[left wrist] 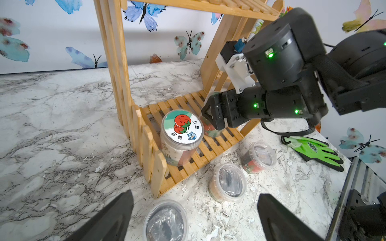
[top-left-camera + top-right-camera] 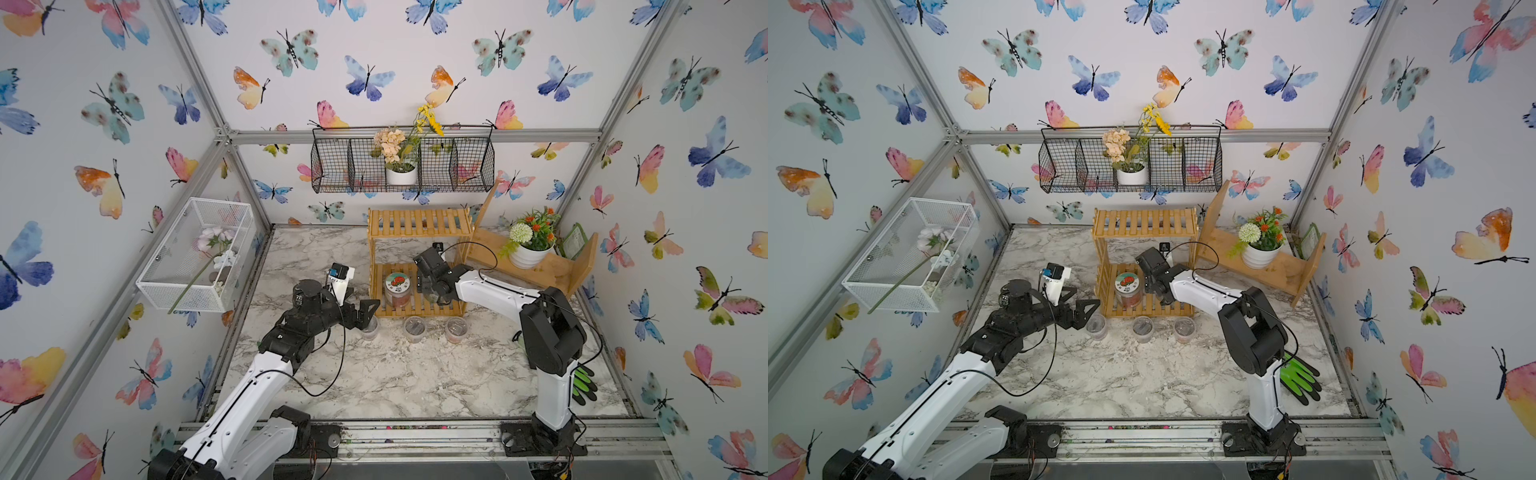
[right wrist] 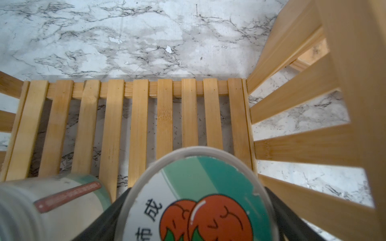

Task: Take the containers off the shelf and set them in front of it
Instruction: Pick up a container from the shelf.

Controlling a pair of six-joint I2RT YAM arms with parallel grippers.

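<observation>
Left jaws gape above the cup (image 2: 1096, 327) nearest the worktop's (image 2: 1142, 382) left edge, before the shelf (image 2: 1144, 224), in both top views. Left wrist: right jaws straddle one jar (image 1: 210, 130) on the lower tier, beside the other jar (image 1: 182, 127). Right wrist: they are around its body.

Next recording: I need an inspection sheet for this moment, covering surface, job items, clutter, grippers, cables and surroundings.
Surface: marble-look tabletop, pale flakes near the cups.
Job's things: three lidded cups on the table before the slatted shelf; on its lower tier, a free jar and a second jar.
Clutter: green glove by the right arm's base.
Grippers: left gripper open over the nearest cup; right gripper straddles the second jar, grip unclear.
Cables: left cable and right cable loop off the arms, clear of the cups.
Surroundings: butterfly walls, wire basket, mesh basket, plank shelf with potted plant.
</observation>
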